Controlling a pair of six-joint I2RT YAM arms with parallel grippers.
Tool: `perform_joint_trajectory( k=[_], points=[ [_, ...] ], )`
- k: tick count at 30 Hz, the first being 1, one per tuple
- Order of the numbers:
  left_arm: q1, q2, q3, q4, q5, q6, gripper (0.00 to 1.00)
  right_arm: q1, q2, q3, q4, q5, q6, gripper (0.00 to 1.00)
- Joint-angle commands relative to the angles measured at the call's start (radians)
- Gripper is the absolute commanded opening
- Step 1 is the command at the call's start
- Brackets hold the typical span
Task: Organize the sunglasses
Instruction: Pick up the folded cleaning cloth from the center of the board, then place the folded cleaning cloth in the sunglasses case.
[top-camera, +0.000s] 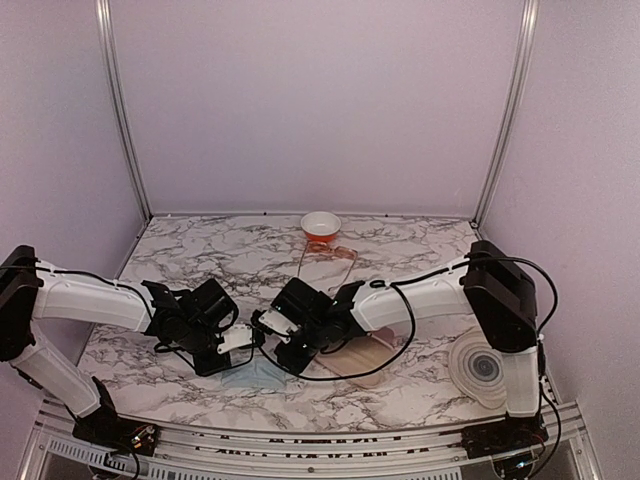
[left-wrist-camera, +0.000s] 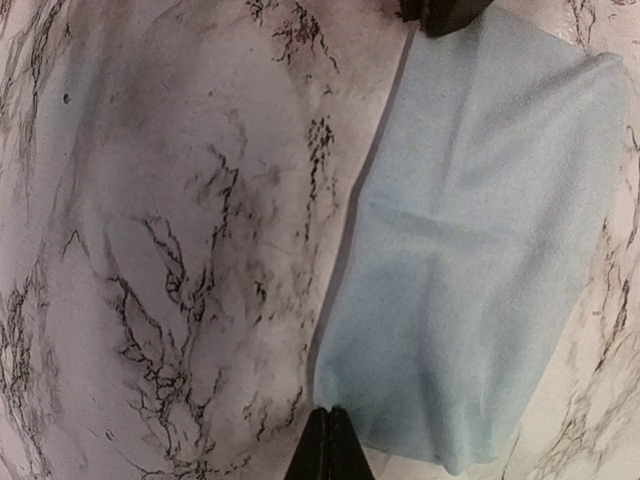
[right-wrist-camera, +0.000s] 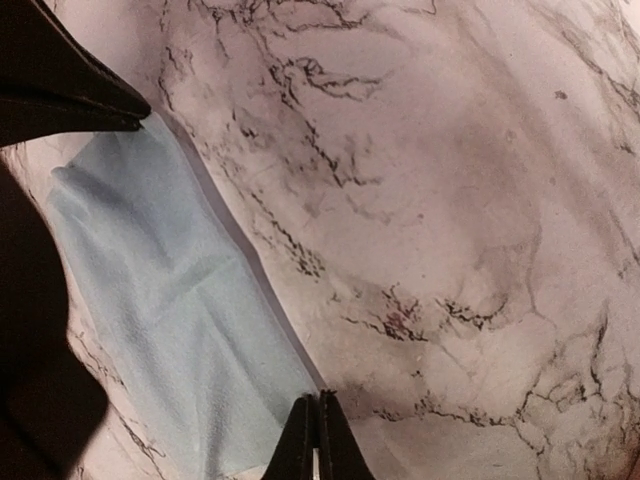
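Note:
The orange-brown tinted sunglasses (top-camera: 328, 254) lie at the back of the table, in front of a bowl, far from both grippers. I cannot make out the pale pair. My left gripper (top-camera: 243, 338) and right gripper (top-camera: 262, 322) meet low over the table's front middle. Both are shut on corners of the light blue cloth (top-camera: 252, 376). In the left wrist view the left gripper (left-wrist-camera: 331, 412) pinches the near corner of the cloth (left-wrist-camera: 470, 260). In the right wrist view the right gripper (right-wrist-camera: 318, 398) pinches another corner of the cloth (right-wrist-camera: 170, 310).
A white bowl with an orange band (top-camera: 320, 225) stands at the back centre. A pink case (top-camera: 365, 352) lies partly under the right arm. A round ribbed cream disc (top-camera: 478, 368) lies at the front right. Metal frame posts (top-camera: 122, 110) stand at the back corners.

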Motion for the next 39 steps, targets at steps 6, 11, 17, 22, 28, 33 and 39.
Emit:
perform_joint_trajectory(
  k=[6,11,17,22,28,33,39],
  points=[
    [-0.003,0.021,0.006,-0.015,-0.001,-0.004,0.00,0.015,-0.017,-0.050,0.006,-0.040,0.024,0.00],
    [-0.004,-0.004,0.029,-0.021,0.022,-0.016,0.00,0.015,-0.060,-0.058,-0.005,0.010,0.040,0.00],
    [-0.020,-0.025,0.048,-0.036,0.024,-0.032,0.00,0.015,-0.148,-0.084,-0.005,0.061,0.062,0.00],
    [-0.046,-0.043,0.059,-0.035,0.025,-0.054,0.00,0.020,-0.209,-0.129,0.015,0.071,0.084,0.00],
    [-0.072,-0.056,0.091,-0.028,0.029,-0.080,0.00,0.040,-0.258,-0.165,-0.005,0.105,0.103,0.00],
    [-0.092,-0.064,0.125,-0.028,0.032,-0.086,0.00,0.050,-0.323,-0.210,-0.022,0.144,0.133,0.00],
    [-0.119,-0.058,0.173,-0.038,0.031,-0.090,0.00,0.052,-0.429,-0.274,-0.045,0.186,0.169,0.00]
  ],
)
